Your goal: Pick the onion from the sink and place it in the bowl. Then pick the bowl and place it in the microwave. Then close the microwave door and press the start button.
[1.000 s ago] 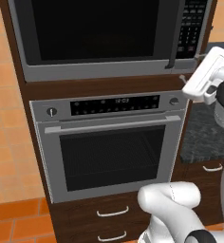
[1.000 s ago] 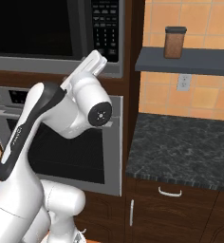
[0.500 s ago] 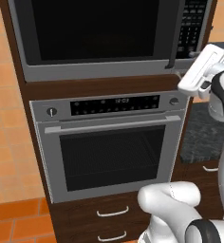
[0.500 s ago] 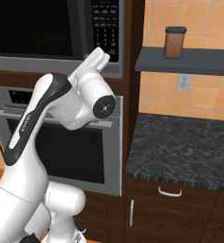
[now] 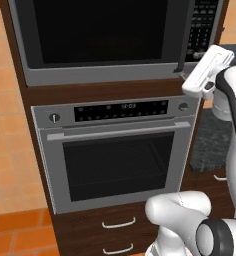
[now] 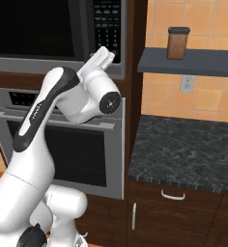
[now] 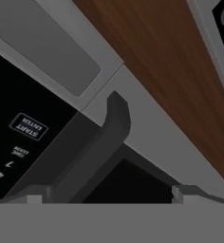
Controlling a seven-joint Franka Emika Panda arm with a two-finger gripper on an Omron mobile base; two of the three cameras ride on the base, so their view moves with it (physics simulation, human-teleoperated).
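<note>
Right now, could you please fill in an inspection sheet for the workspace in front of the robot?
Surface: speckled dark counter, bare where visible.
Job's things: microwave, door looks shut; keypad to its right, start button close to the camera.
Clutter: brown jar on the shelf.
End effector: end effector open, holding nothing, near the microwave's lower right corner.
Cables: nothing seen.
Surroundings: steel oven, drawers, orange tiles.

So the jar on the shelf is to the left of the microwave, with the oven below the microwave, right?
Not quite. The jar on the shelf is to the right of the microwave, as the right base view shows. The oven is indeed below the microwave.
</note>
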